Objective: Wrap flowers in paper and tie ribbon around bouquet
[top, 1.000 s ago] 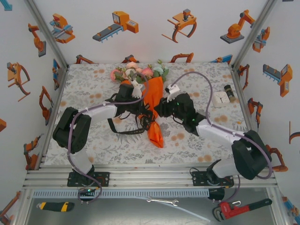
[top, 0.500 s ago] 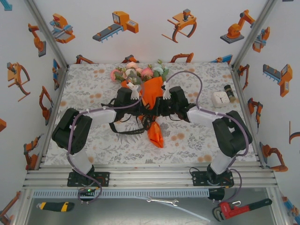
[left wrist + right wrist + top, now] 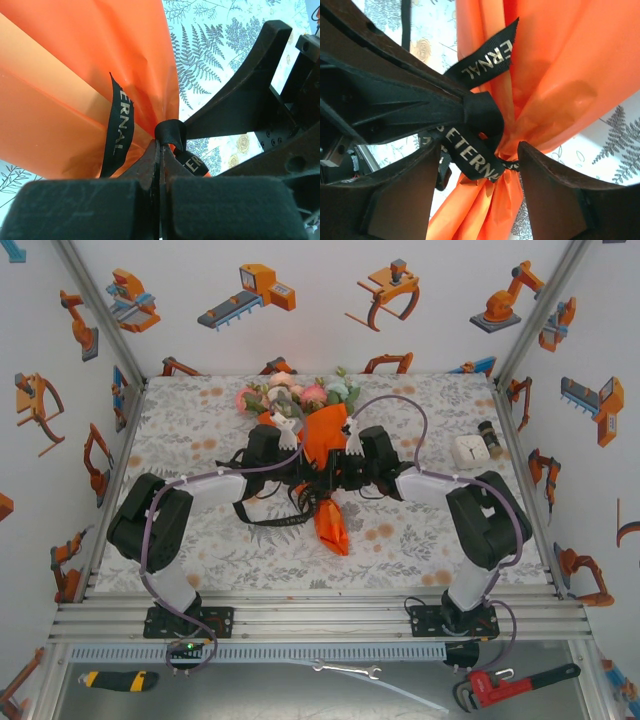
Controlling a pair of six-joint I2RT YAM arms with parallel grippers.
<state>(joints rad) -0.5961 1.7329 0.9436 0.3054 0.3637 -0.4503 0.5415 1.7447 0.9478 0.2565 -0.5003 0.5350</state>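
Left wrist view: we see the left pincer [image 3: 160, 150] fully closed, its dark fingertips pressed together on a loop of the narrow, flat black ribbon [image 3: 121, 125] with pale lettering. Just behind the loop lies the thin, bright orange paper [image 3: 75, 75], gathered to a narrow neck. In the right wrist view we find the right pincer [image 3: 480, 150] parted, one finger on each side of the looped ribbon and the pinched paper, clamping nothing that we can make out. From the top external view we place both pincers at the waist of the bouquet [image 3: 325, 435], a narrow orange cone lying mid-table on the grey leaf-print tablecloth [image 3: 200, 420]. Its pink, white and pale blue flowers [image 3: 295, 395] point toward the far edge, and its pointed end toward the arms.
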